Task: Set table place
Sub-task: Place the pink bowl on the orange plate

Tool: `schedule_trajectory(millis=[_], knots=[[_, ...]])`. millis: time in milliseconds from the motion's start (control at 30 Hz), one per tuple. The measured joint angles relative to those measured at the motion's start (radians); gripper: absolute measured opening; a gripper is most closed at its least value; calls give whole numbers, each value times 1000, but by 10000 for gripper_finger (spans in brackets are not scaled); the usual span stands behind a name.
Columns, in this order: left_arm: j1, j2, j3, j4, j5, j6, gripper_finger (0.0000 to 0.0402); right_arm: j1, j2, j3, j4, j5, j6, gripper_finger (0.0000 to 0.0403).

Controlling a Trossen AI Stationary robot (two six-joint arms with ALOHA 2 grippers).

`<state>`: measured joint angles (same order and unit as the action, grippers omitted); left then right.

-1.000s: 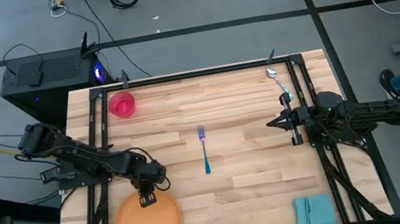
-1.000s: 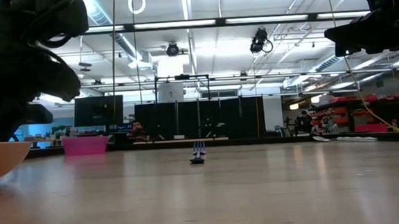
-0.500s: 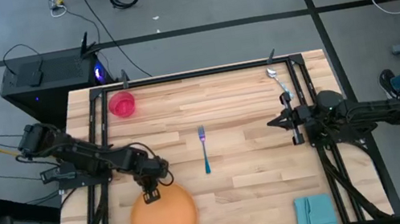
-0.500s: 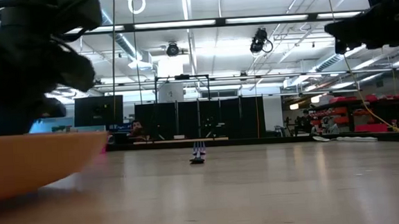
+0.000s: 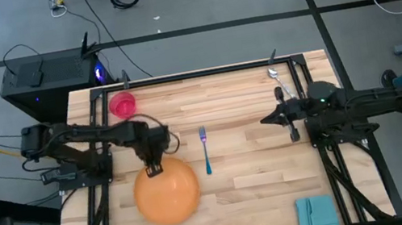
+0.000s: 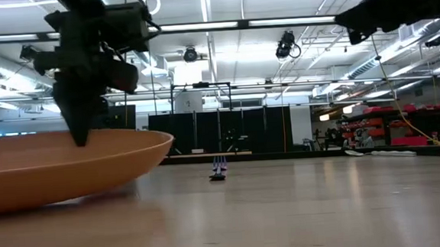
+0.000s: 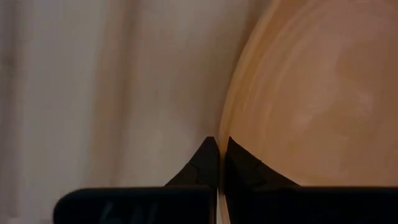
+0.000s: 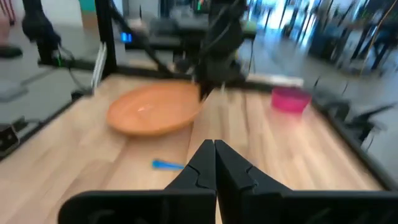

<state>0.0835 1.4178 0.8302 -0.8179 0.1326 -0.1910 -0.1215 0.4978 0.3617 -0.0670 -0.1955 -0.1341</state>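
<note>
The place setting lies scattered on one large rectangular worktop of light wooden planks (image 5: 243, 122), with black metal rails along two sides. Largest of its five pieces is the single round orange plate (image 5: 167, 192), left of centre near the front edge; the left pincer (image 5: 153, 168) is clamped shut on its far rim, fingertips (image 7: 214, 152) pressed together over the edge. One folded teal cloth napkin (image 5: 317, 213) sits at the front right corner, well apart from everything else. One blue-handled fork (image 5: 205, 150) lies lengthways near the middle, just right of the plate without touching it. One small pink-red cup (image 5: 123, 105) stands at the far left corner. One silver spoon (image 5: 278, 79) lies at the far right corner beside the rail. The right pincer (image 5: 265, 119) hovers right of the fork, fingers closed together and holding nothing.
</note>
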Motion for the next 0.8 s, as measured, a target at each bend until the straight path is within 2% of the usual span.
schedule_trajectory(millis=[200, 367, 667, 800], knots=[[160, 1, 2, 0, -52, 147, 11, 0, 222, 124, -59, 0, 0, 0], [263, 19, 2, 33, -81, 211, 11, 0, 344, 194, -60, 12, -2, 0], [334, 114, 3, 64, -100, 261, 11, 0, 405, 223, -60, 12, -7, 0], [341, 150, 3, 69, -110, 264, 34, 0, 399, 223, -57, 12, -7, 0]])
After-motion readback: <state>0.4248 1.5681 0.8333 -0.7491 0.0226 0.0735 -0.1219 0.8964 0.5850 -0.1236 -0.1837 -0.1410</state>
